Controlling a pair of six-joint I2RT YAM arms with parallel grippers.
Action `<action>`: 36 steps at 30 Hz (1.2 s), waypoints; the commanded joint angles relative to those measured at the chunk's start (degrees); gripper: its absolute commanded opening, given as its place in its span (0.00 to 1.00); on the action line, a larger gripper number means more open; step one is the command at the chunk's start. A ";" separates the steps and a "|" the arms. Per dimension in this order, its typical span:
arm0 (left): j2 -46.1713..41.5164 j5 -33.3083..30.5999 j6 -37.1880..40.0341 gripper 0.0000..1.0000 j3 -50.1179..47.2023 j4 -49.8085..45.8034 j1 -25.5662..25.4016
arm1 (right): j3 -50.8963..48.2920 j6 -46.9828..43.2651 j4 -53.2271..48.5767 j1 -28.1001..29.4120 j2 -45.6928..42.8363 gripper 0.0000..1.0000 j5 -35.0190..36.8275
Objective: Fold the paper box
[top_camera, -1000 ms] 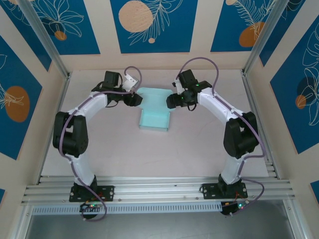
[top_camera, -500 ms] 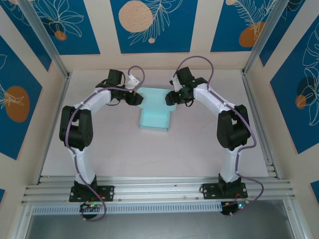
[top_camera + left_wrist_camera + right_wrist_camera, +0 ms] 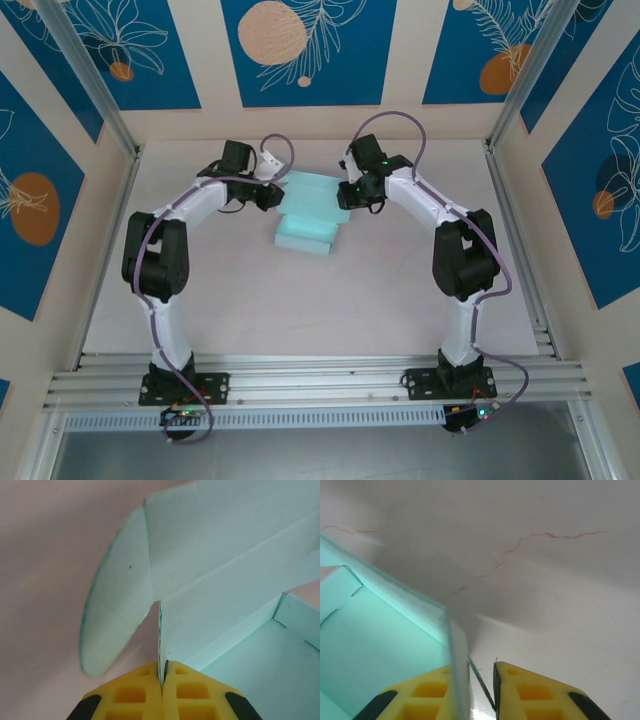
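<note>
L gripper clenched on upright side flap of paper box, straight ahead. R gripper nearly closed round opposite flap edge; real grip: can't tell. Between both, on surface: tray half formed, lid panel + rounded tab not yet folded. Approx midway.
</note>
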 commanded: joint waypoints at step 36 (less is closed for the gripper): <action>-11.17 -33.38 -34.13 0.00 -25.36 40.07 -15.41 | -12.79 11.75 28.28 13.49 -4.03 0.04 26.54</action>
